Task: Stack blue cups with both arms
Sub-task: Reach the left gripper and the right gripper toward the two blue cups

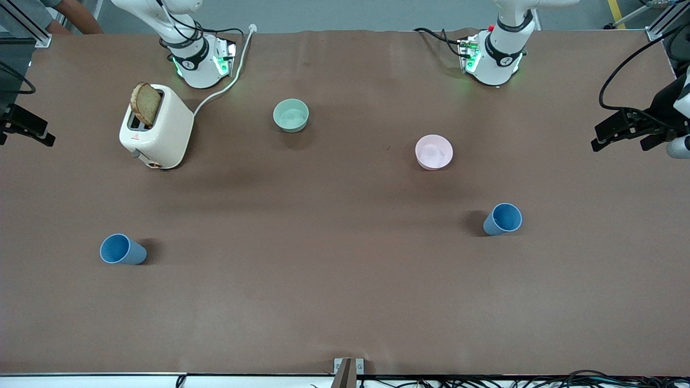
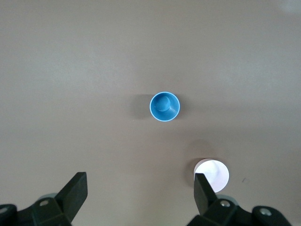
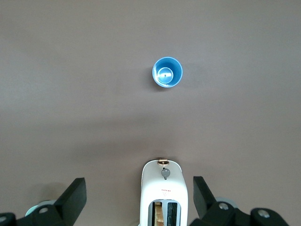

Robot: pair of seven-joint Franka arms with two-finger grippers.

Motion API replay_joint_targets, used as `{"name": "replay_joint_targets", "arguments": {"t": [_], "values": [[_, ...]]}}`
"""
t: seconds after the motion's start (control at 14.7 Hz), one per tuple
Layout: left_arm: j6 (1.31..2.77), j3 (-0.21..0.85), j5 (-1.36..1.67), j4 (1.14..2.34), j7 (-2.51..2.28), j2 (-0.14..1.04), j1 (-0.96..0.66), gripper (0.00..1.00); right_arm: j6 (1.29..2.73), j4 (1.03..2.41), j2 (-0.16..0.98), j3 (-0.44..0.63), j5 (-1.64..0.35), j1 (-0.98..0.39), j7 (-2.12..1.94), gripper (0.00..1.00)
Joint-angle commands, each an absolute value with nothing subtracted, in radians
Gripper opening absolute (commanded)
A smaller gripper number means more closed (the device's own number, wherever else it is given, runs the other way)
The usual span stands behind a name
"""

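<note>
Two blue cups stand upright and far apart on the brown table. One blue cup [image 1: 502,219] is toward the left arm's end and shows in the left wrist view [image 2: 164,106]. The other blue cup [image 1: 122,249] is toward the right arm's end and shows in the right wrist view [image 3: 167,72]. My left gripper [image 2: 140,193] is open and empty, high over the table beside the pink bowl [image 2: 214,173]. My right gripper [image 3: 139,195] is open and empty, high over the toaster [image 3: 162,190]. Both hands show in the front view, at its side edges.
A white toaster [image 1: 159,129] with a bread slice [image 1: 145,103] stands near the right arm's base. A pale green bowl [image 1: 291,115] and a pink bowl [image 1: 434,152] sit farther from the front camera than the cups. Dark equipment [image 1: 636,129] overhangs the table's end.
</note>
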State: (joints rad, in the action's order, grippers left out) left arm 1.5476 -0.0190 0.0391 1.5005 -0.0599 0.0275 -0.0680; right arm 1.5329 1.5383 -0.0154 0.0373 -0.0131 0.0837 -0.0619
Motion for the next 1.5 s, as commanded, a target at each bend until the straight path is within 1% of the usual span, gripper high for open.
{"name": "replay_joint_targets", "arguments": {"t": [0.0, 0.2, 0.75, 0.88, 1.02, 1.23, 1.43], "values": [[1.548, -0.011, 0.026, 1.512, -0.064, 0.006, -0.068, 1.0, 1.532, 1.534, -0.018, 0.029, -0.011, 0.097, -0.071, 1.0], [1.575, -0.008, 0.02, 1.508, -0.063, 0.003, -0.069, 1.0, 1.534, 1.534, -0.018, 0.029, -0.011, 0.097, -0.071, 1.0], [1.574, -0.012, 0.041, 1.503, -0.066, 0.011, -0.063, 1.0, 1.54, 1.534, -0.018, 0.029, -0.011, 0.1, -0.072, 1.0], [1.582, -0.009, 0.04, 1.49, -0.064, 0.061, -0.069, 1.0, 1.549, 1.534, -0.018, 0.029, -0.011, 0.101, -0.072, 1.0], [1.582, -0.008, 0.044, 1.486, -0.057, 0.081, -0.066, 1.0, 1.571, 1.534, -0.011, 0.029, -0.011, 0.106, -0.072, 1.0], [1.592, -0.008, 0.04, 1.485, -0.046, 0.104, -0.069, 1.0, 1.63, 1.534, 0.032, 0.029, -0.011, 0.126, -0.072, 1.0], [1.62, -0.014, 0.041, 1.483, -0.045, 0.147, -0.061, 1.0, 1.696, 1.534, 0.115, 0.029, -0.012, 0.167, -0.093, 1.0]]}}
